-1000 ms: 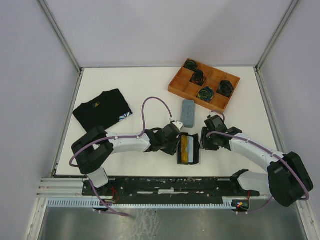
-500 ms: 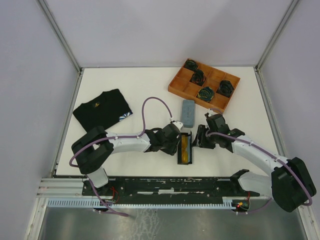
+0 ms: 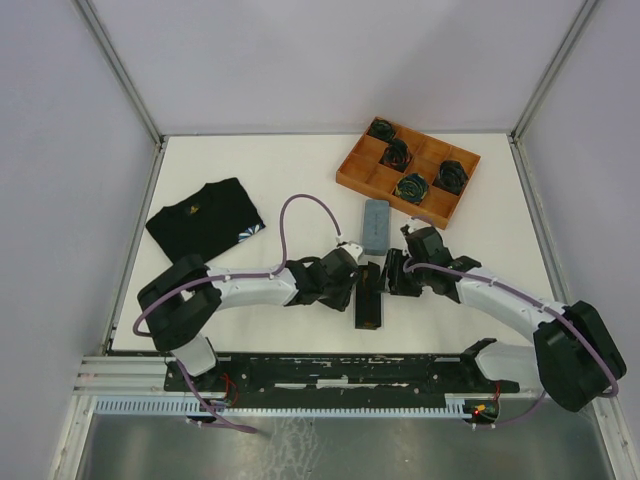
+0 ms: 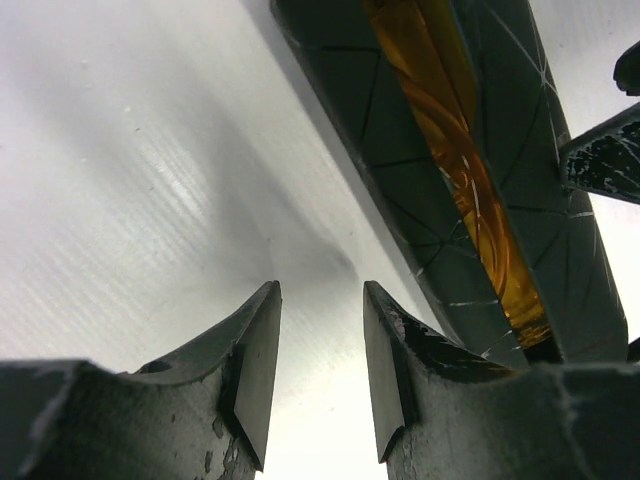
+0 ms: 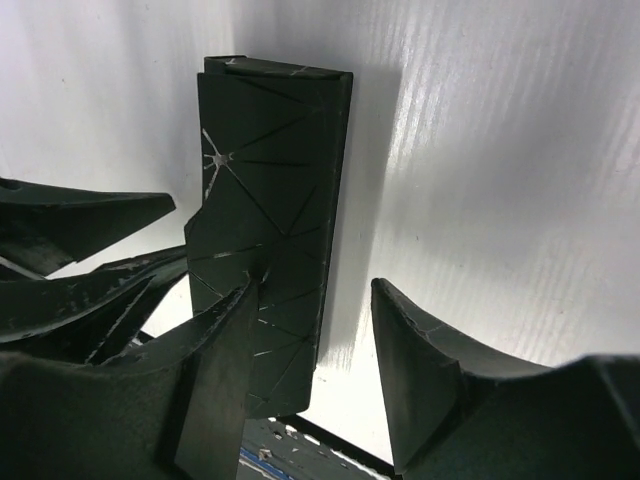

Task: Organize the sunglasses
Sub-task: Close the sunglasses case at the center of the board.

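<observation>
Top view: fixed, high, well back from black case (image 3: 368, 308) on near side, looking down on whole surface (image 3: 250, 180); case small.
Left wrist view: close, low over surface, left of case, looking past left claw (image 4: 320, 300).
Right wrist view: close, above case's right side, behind right claw (image 5: 315, 290).
All three share case.

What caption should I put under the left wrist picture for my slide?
Orange-yellow sunglasses peek from a nearly closed black case beside the open, empty left gripper.

Bright, even light; glare streaks the white table (image 5: 480, 150); shadows fall soft.
</observation>
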Robot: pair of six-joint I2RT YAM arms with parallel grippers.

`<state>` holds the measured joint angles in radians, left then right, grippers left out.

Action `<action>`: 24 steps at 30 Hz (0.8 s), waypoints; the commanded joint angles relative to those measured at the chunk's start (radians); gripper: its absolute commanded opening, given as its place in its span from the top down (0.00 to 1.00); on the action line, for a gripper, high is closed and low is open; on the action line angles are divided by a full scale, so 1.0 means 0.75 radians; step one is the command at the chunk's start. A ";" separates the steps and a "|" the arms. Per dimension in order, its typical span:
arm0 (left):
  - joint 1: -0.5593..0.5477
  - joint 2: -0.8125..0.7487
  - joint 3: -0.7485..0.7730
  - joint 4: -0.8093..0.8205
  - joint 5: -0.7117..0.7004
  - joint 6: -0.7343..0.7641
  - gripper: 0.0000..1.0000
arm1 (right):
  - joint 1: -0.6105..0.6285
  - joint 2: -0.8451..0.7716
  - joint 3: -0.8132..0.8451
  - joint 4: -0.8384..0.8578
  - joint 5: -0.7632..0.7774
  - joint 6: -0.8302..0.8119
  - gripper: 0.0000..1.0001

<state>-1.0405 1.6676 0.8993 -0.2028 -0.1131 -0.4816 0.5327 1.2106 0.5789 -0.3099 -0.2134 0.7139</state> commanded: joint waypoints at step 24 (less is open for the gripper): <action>-0.004 -0.403 -0.144 -0.078 -0.288 -0.061 0.53 | 0.224 0.200 0.125 -0.079 0.285 -0.015 0.42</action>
<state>-1.0405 1.3979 0.7948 -0.2607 -0.2947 -0.4908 0.6750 1.3464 0.6422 -0.2840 -0.1081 0.7200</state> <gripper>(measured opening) 0.474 0.586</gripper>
